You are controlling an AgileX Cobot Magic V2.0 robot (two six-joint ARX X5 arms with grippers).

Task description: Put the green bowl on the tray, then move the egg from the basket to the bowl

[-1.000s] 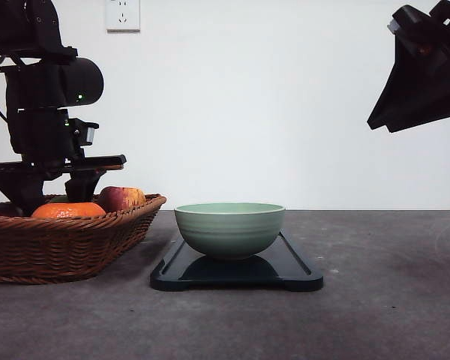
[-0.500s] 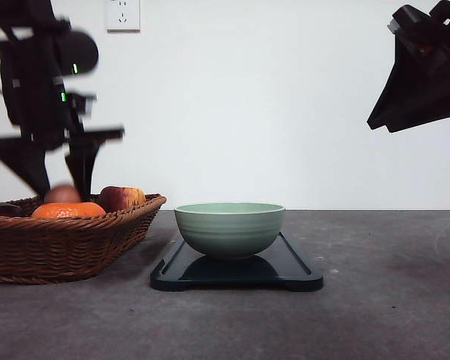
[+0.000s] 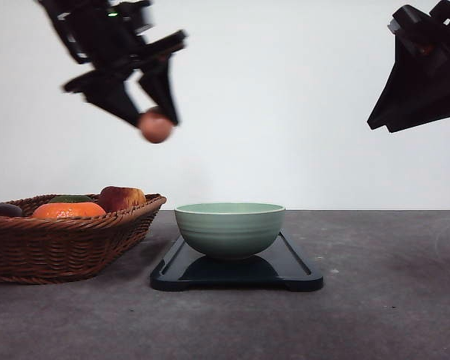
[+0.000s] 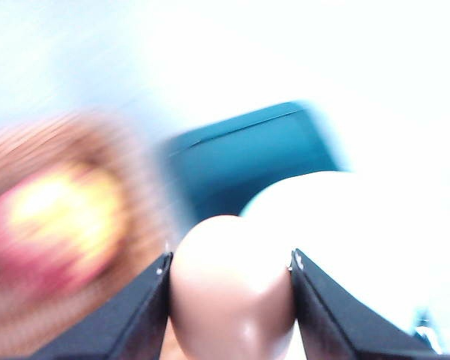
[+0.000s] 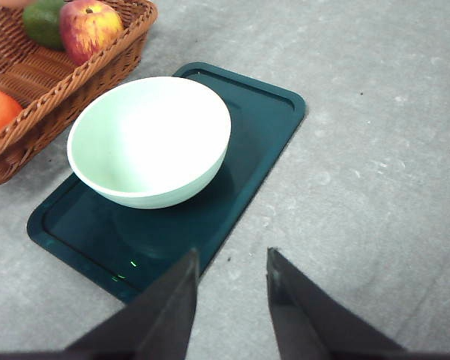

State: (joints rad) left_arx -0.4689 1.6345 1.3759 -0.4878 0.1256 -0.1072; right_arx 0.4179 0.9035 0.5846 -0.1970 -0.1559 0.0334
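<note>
Transfer step — left gripper (image 3: pixel 157 124) pinches egg (image 3: pixel 157 126), airborne. Green bowl (image 3: pixel 229 229) sits on tray (image 3: pixel 300 271), below and right of gripper; next: carry over rim, release low.

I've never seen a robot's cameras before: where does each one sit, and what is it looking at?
Front view: faces forward across the table at the bowl on the tray; left gripper carries the egg high up.
Left wrist view: rides that arm; fingers clamp the egg, blurred tray behind.
Right wrist view: looks down past its fingers at the empty bowl, tray and basket.
All show the tray.
</note>
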